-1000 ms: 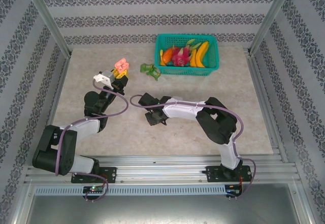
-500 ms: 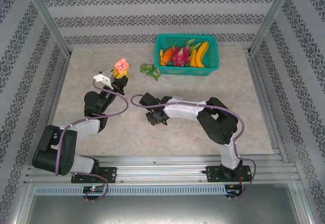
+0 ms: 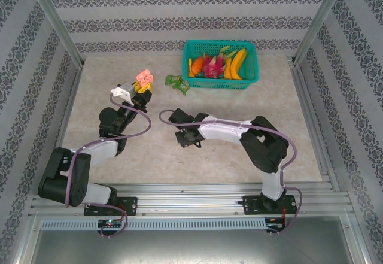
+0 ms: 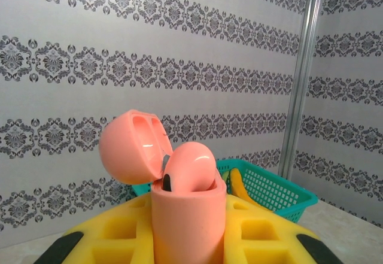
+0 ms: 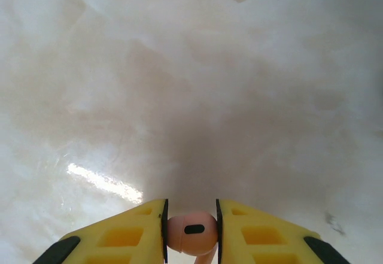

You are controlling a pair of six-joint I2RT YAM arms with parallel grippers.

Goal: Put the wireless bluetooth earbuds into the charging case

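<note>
Top external: above table [image 3: 257,96], saw left gripper [image 3: 142,88] pinching pink charging case [image 3: 143,76] upright, lid open. Saw right gripper [image 3: 182,137] clamped on salmon earbud [image 5: 190,231], low. Judged case far-left of earbud, well apart, mouth upward.

The basket [image 3: 218,84], fruit [image 3: 212,66] in it, stands at the tabletop's [image 3: 287,126] far edge; the charging case [image 3: 143,78] is left of it.

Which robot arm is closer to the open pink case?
Left. The left end effector is shut on the pink case, holding it up; the right end effector, pinching a pink earbud, is low over the table, apart from it.
</note>
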